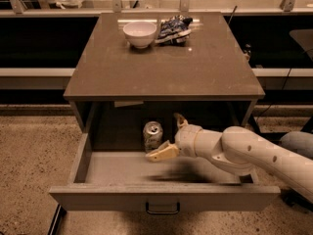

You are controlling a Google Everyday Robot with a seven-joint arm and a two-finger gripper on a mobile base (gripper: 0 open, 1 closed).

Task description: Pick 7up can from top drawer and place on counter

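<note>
The 7up can (152, 135) stands upright inside the open top drawer (122, 168), near its back at the middle. My gripper (168, 136) reaches in from the right on a white arm. It is open: one finger (163, 153) lies in front of and below the can, the other (180, 119) points up behind and to the right of it. The can sits just left of the gap between them, not gripped. The counter (161, 62) is the grey-brown top above the drawer.
A white bowl (140, 34) and a dark crumpled bag (174, 27) sit at the counter's far edge. The drawer front panel with its dark handle (162, 209) is nearest me. Speckled floor lies on both sides; shelving runs behind.
</note>
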